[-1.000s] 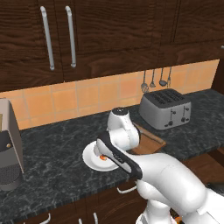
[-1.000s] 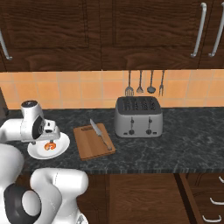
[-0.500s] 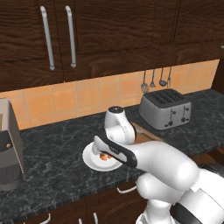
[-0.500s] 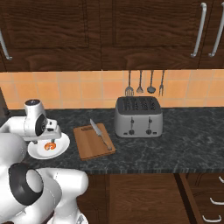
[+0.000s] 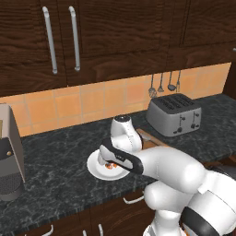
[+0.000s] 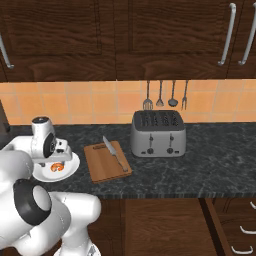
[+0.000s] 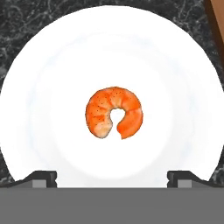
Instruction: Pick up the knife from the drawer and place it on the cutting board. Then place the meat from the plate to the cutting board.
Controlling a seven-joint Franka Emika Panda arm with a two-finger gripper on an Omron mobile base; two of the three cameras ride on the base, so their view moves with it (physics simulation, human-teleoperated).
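Since 1 s ago, hand shifted a bit over plate (image 7: 48,61); gripper (image 7: 112,178) hangs above meat (image 7: 114,112), jaws spread wide, empty. Meat sits mid-plate. Knife (image 6: 114,153) lies on cutting board (image 6: 102,167), just beside plate.

The tool (image 7: 112,177) has come lower over the plate (image 7: 52,61).

This is a home kitchen. Dark brown wooden wall cabinets (image 5: 92,37) with long silver bar handles hang above an orange tiled backsplash (image 6: 115,102). Below runs a black speckled stone counter (image 6: 210,160) carrying a silver four-slot toaster (image 6: 158,133), a brown wooden cutting board (image 6: 105,162) and a round white plate (image 5: 94,167). Thin dark metal utensils (image 6: 166,96) hang on the tiles.
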